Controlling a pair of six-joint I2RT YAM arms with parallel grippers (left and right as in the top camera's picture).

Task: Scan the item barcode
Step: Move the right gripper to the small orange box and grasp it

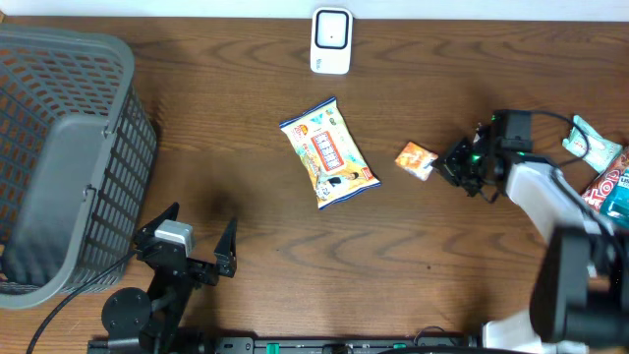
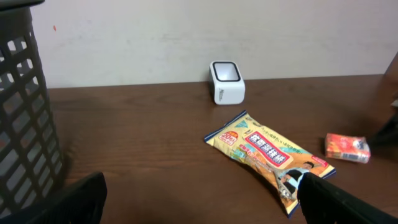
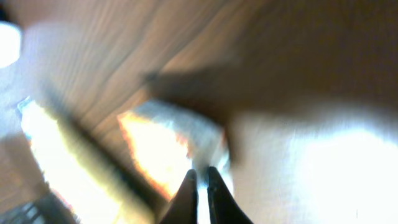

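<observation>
A small orange packet (image 1: pixel 416 160) lies right of the table's middle, also seen at the right in the left wrist view (image 2: pixel 347 148). My right gripper (image 1: pixel 442 165) is at its right end. In the blurred right wrist view the fingers (image 3: pixel 199 177) are shut on the packet's silvery edge (image 3: pixel 186 134). A white scanner (image 1: pixel 331 41) stands at the far edge (image 2: pixel 227 82). A yellow snack bag (image 1: pixel 329 152) lies flat in the middle (image 2: pixel 267 152). My left gripper (image 1: pixel 197 236) hovers wide open near the front edge, with nothing between its fingers (image 2: pixel 202 205).
A grey mesh basket (image 1: pixel 59 147) fills the left side (image 2: pixel 25 106). More packets, a teal one (image 1: pixel 590 143) and a red one (image 1: pixel 609 187), lie at the far right beside the right arm.
</observation>
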